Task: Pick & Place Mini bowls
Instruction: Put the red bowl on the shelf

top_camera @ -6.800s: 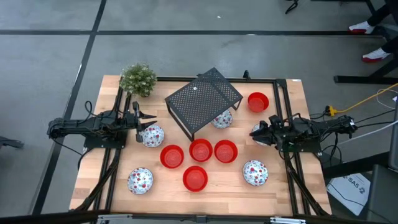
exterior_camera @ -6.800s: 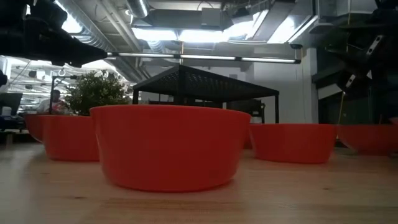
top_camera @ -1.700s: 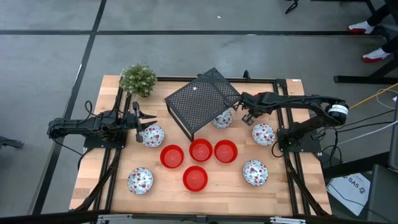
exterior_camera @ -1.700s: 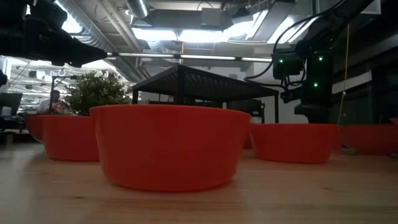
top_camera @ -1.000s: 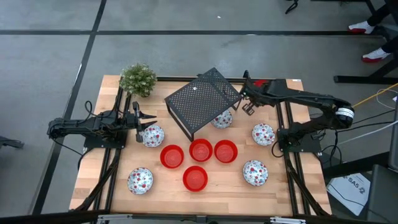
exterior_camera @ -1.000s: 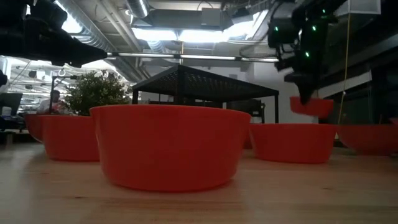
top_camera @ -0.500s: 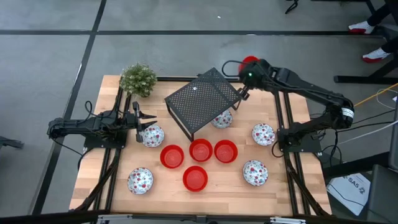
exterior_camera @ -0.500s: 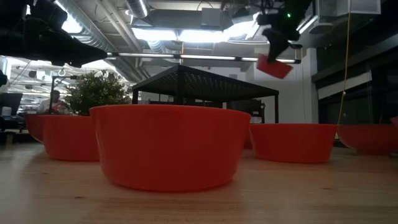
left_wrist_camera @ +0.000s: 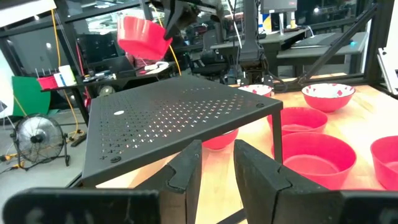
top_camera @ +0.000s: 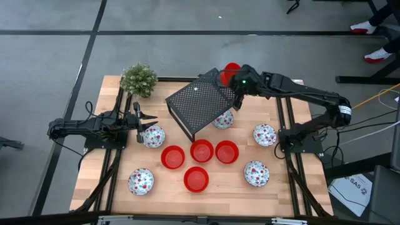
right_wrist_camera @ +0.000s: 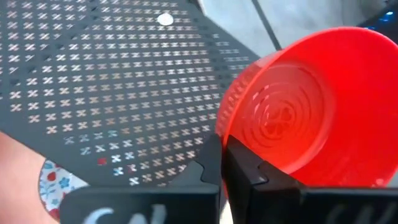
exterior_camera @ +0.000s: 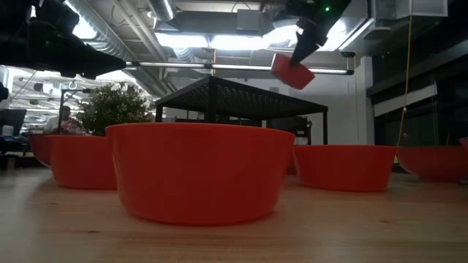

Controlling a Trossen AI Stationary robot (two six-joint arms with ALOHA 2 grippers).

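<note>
The wooden worktop (top_camera: 294,181) carries a black perforated rack (top_camera: 203,102), set at an angle near its far middle, and a small green plant (top_camera: 139,79) at the far left corner. The mini bowls are small and round, some plain glossy red, others white with a red-and-green speckled print. Three red bowls (top_camera: 201,150) stand in a row near the middle of the worktop, with a fourth red bowl (top_camera: 196,179) just nearer than the row. Speckled bowls lie around them: one (top_camera: 154,135) at the left beside the left arm, one (top_camera: 141,181) at the near left, one (top_camera: 223,120) partly under the rack's right edge, one (top_camera: 264,134) at the right, and one (top_camera: 256,173) at the near right. One more red bowl (right_wrist_camera: 311,106) is off the worktop, tilted in the air above the rack's far right corner; ridged rings show inside it. The right claw (right_wrist_camera: 224,163) is clamped on this bowl's rim, its two fingers pressed together with the wall between them, the bowl hanging just beyond the fingertips. The left claw (left_wrist_camera: 216,163) waits well above the left of the worktop, pointing toward the rack, its fingers slightly apart and holding nothing.
</note>
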